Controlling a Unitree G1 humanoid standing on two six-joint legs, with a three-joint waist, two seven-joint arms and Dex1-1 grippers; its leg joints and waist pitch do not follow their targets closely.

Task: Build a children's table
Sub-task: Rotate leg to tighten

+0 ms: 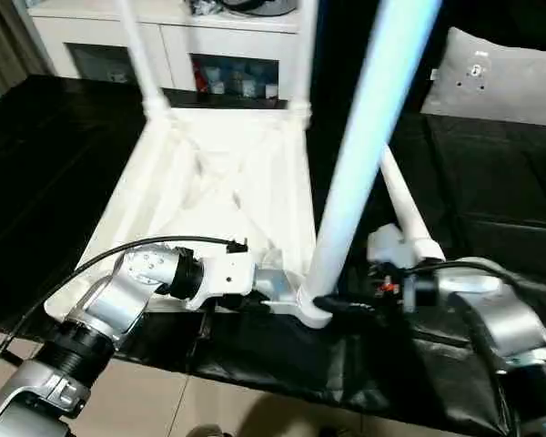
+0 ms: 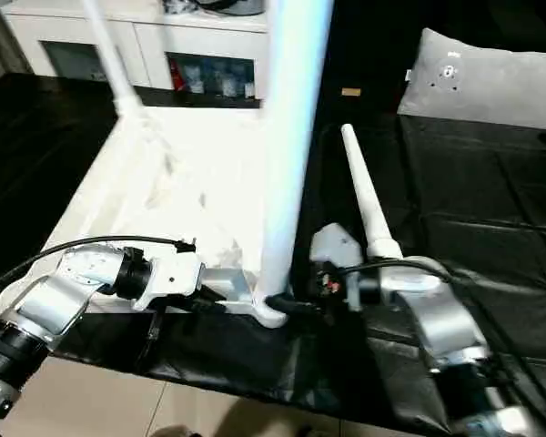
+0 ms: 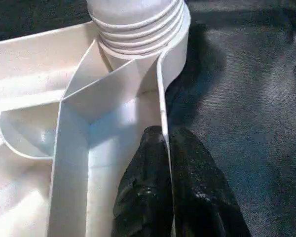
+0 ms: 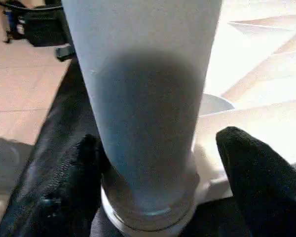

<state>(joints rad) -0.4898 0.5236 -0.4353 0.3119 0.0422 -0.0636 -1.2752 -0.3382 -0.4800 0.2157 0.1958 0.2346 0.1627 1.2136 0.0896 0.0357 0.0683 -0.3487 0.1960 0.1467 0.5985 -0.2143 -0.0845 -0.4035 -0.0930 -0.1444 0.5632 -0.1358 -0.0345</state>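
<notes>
Left gripper pinches the table top's rim; right gripper, fingers spread, straddles the upright leg at its socket.

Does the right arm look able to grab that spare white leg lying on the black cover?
Probably yes, once freed: the loose leg lies right beside the right tool, nothing between, but that tool straddles the upright leg.

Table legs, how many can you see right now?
4. Two stand in the far corner sockets, one stands in the near corner, one lies on the black cover.
</notes>
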